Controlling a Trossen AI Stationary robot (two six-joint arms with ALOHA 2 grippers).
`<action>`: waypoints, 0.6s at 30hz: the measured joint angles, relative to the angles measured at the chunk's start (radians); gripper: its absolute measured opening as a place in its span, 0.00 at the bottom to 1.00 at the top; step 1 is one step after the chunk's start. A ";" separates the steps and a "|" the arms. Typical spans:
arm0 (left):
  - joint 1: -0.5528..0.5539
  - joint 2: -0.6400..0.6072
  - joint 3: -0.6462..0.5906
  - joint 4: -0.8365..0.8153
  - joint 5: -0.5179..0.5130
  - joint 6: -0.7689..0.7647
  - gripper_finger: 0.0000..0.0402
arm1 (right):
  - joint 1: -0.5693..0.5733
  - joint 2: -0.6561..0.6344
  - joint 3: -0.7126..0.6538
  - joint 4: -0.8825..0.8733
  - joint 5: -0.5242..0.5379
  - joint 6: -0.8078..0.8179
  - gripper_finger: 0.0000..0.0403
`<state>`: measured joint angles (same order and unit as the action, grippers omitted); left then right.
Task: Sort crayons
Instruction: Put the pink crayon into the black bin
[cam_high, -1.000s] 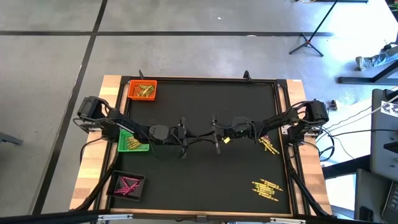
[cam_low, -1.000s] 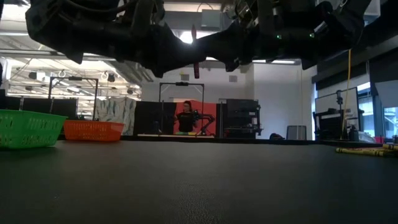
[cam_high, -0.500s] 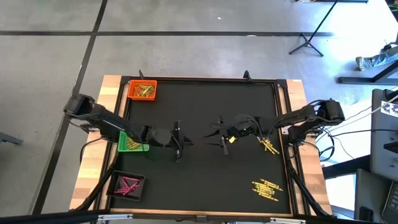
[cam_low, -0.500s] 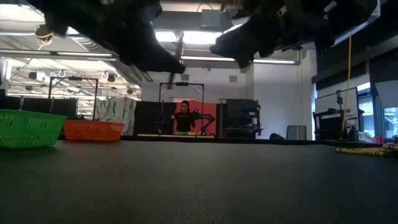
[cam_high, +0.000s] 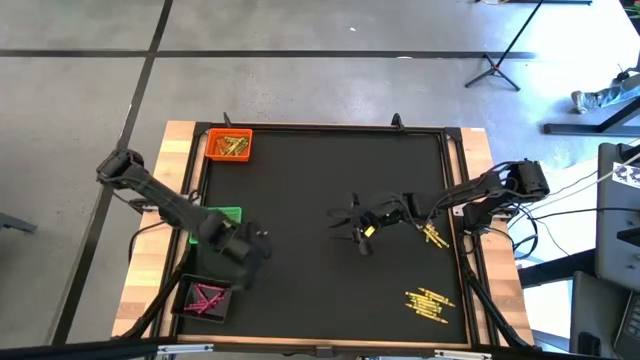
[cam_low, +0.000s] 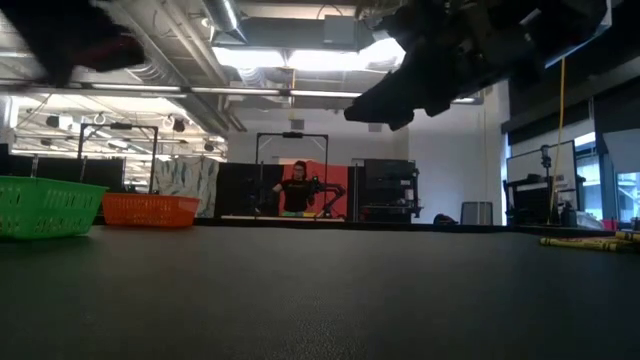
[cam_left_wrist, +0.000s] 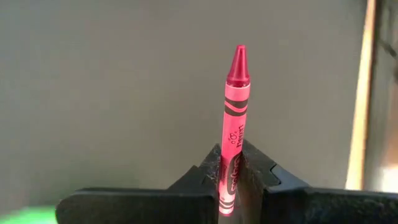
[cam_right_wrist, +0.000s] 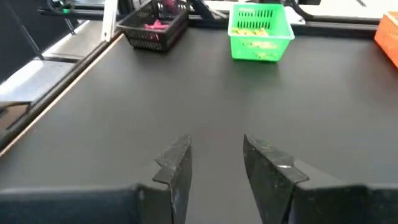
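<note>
My left gripper (cam_high: 250, 262) is shut on a pink crayon (cam_left_wrist: 235, 99) above the mat, just beside the black tray (cam_high: 205, 297), which holds pink crayons. The green tray (cam_high: 229, 214) with yellow crayons sits partly under the left arm. The orange tray (cam_high: 229, 145) stands at the far left. My right gripper (cam_high: 350, 226) hovers open over the mat's middle, nothing between its fingers (cam_right_wrist: 180, 163). Loose yellow crayons lie in two heaps (cam_high: 432, 235) (cam_high: 428, 303) on the right of the mat. My left gripper pinches the pink crayon by its wrapped blunt end (cam_left_wrist: 229, 180) between the two fingers. The crayon lies along the fingers and sticks out past them, pointed tip (cam_left_wrist: 239, 56) foremost. It is lifted clear of the table.
The black mat (cam_high: 320, 180) fills a wooden table top with raised rails. In the low view the green tray (cam_low: 40, 205) and the orange tray (cam_low: 150, 208) stand at the left and crayons (cam_low: 590, 242) at the right. A person sits far behind the table.
The two grippers, close together at the mat's middle a second ago, have parted. My left gripper has swung toward the table's near left, toward the black tray, taking the pink crayon along. My right gripper has drawn back a little toward the right.
</note>
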<state>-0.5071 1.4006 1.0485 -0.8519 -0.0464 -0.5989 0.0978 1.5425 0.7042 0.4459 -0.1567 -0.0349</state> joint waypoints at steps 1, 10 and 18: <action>-0.026 0.000 0.000 -0.018 0.030 -0.054 0.03 | 0.000 0.000 0.000 -0.002 0.006 0.000 0.35; -0.323 0.004 0.000 -0.092 0.086 -0.496 0.03 | 0.000 0.000 0.000 -0.003 0.034 0.000 0.35; -0.472 0.078 -0.059 -0.067 0.121 -0.776 0.03 | 0.000 0.000 0.000 -0.008 0.035 0.000 0.35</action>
<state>-0.9793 1.4790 0.9897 -0.9189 0.0746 -1.3750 0.0978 1.5425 0.7040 0.4383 -0.1215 -0.0349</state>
